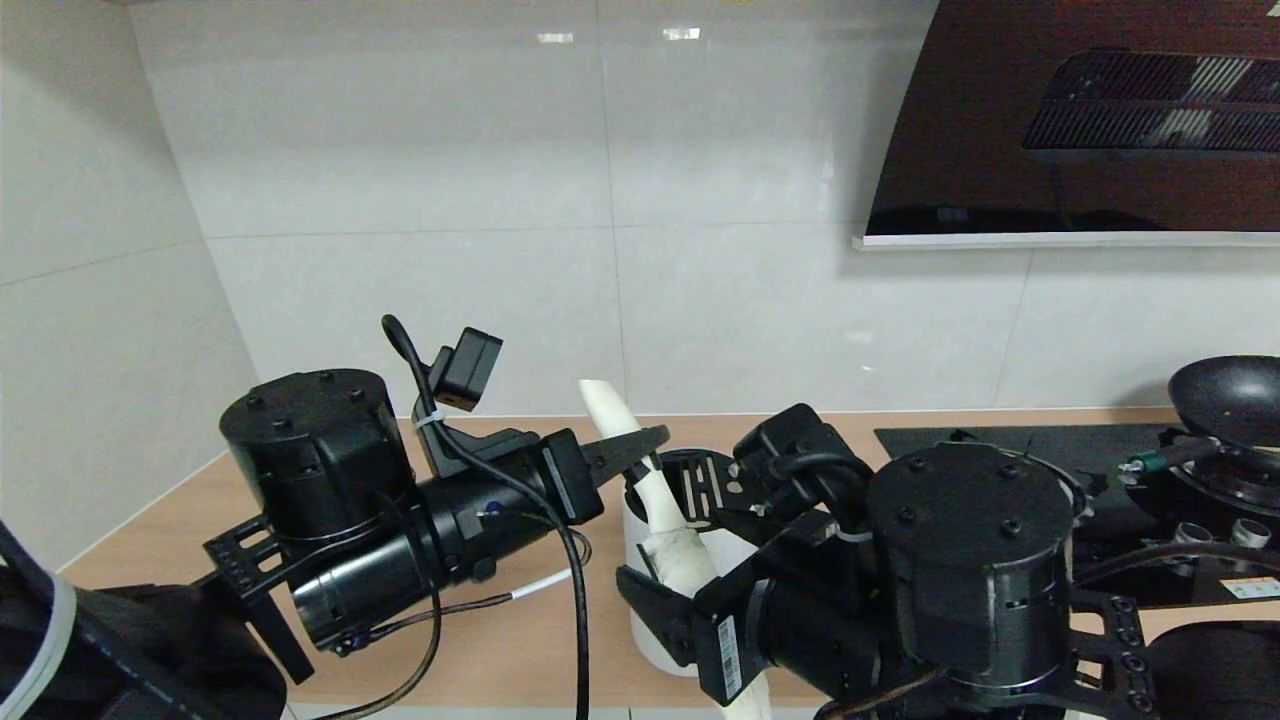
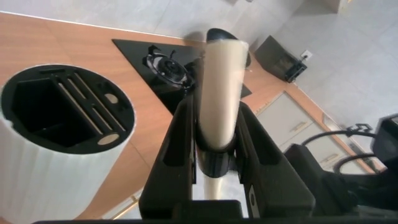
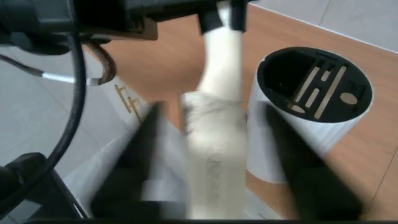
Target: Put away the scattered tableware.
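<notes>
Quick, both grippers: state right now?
Left gripper: shut on the white utensil.
Right gripper: open, fingers apart either side of the same utensil.

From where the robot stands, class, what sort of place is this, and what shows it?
Most likely a kitchen: a black glass gas hob set into the light wooden countertop, a dark slanted extractor hood on the white tiled wall, and a black round pan.
</notes>
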